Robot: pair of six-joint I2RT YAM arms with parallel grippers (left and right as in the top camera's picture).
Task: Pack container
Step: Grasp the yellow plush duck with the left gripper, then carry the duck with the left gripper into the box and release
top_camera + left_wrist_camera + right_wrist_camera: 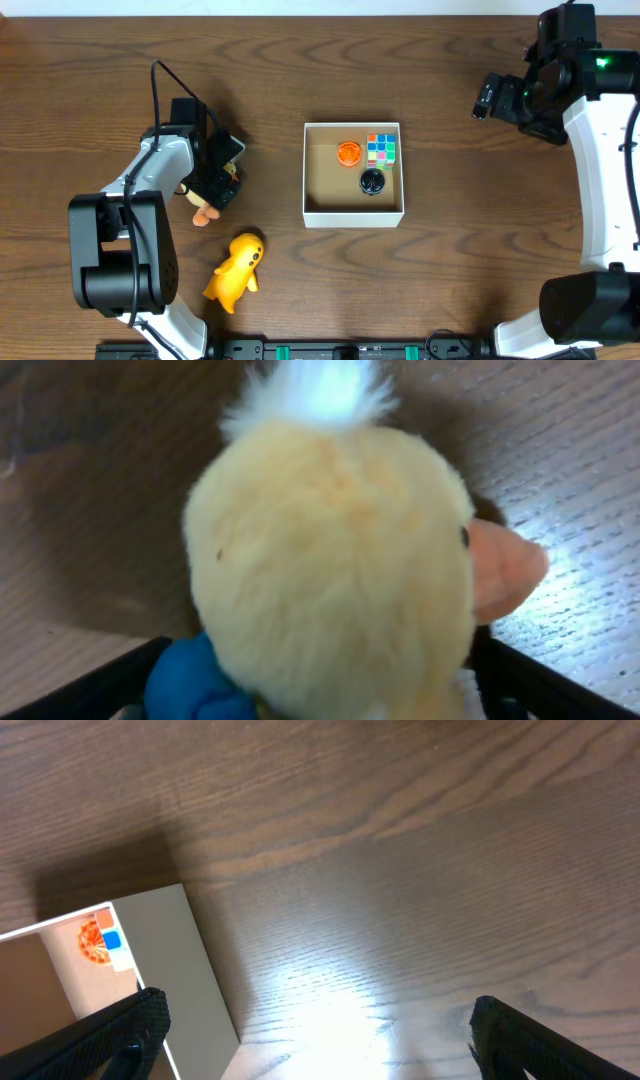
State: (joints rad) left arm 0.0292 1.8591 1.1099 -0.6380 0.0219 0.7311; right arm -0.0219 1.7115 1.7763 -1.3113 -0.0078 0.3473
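Observation:
The container (352,217) is a square white-walled box with a brown inside, at the table's middle. It holds an orange toy (349,152), a coloured cube (381,149) and a black round toy (372,181). My left gripper (215,172) is low over a cream plush duck (203,211) left of the box. In the left wrist view the duck (330,560) fills the space between the spread fingers (320,695). My right gripper (487,98) is open and empty to the right of the box, whose corner (170,970) shows in its wrist view (315,1030).
A yellow plush toy (236,268) lies near the front edge, below the left gripper. A blue part (190,680) sits beside the duck at the left finger. Dark wood table (470,250) all around.

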